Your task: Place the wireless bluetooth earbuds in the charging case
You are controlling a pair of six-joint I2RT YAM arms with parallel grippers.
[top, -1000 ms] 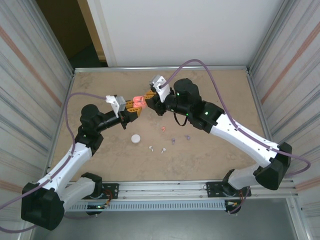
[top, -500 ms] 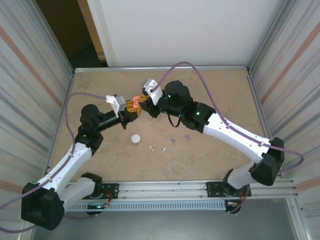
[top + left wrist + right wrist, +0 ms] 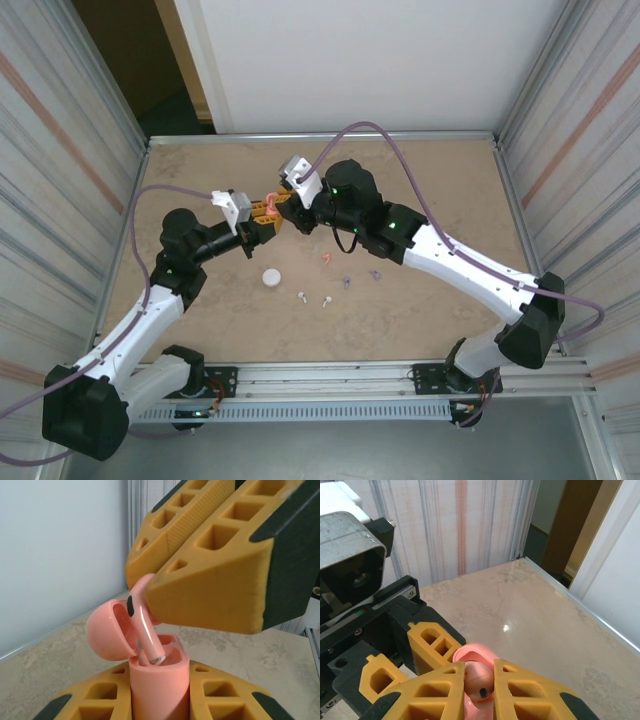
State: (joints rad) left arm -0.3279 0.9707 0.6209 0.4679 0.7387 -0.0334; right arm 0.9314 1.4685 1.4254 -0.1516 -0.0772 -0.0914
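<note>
Left pincer (image 3: 160,702) sits nearest in its own wrist view, its yellow fingers (image 3: 230,702) drawn in narrow on the body of the coral charging case (image 3: 160,682), which stands upright between them with its lid (image 3: 107,635) swung open to the left. Just above, a coral earbud (image 3: 141,622) hangs tilted with its silver stem tip at the mouth of one of the case's wells. Its head is between the fingers of the right pincer (image 3: 150,585), which reaches down from the upper right. Behind them lie the pale counter (image 3: 280,650) and a light wall (image 3: 60,545). From the right wrist, the right pincer (image 3: 480,690) is part open around that earbud (image 3: 479,677), with the open lid (image 3: 475,654) just beyond it and the left pincer's fingers (image 3: 432,645) further back on the left. From overhead, closest to the arm bases, two white earbuds (image 3: 302,296) lie near each other on the counter (image 3: 440,190). A round white case (image 3: 270,277) rests a little farther back to their left, and two purple earbuds (image 3: 346,281) lie to their right. A second coral earbud (image 3: 326,257) lies beyond those. Farthest back, the left pincer (image 3: 262,212) and right pincer (image 3: 284,203) meet tip to tip around the coral case (image 3: 272,203), raised above the counter.
</note>
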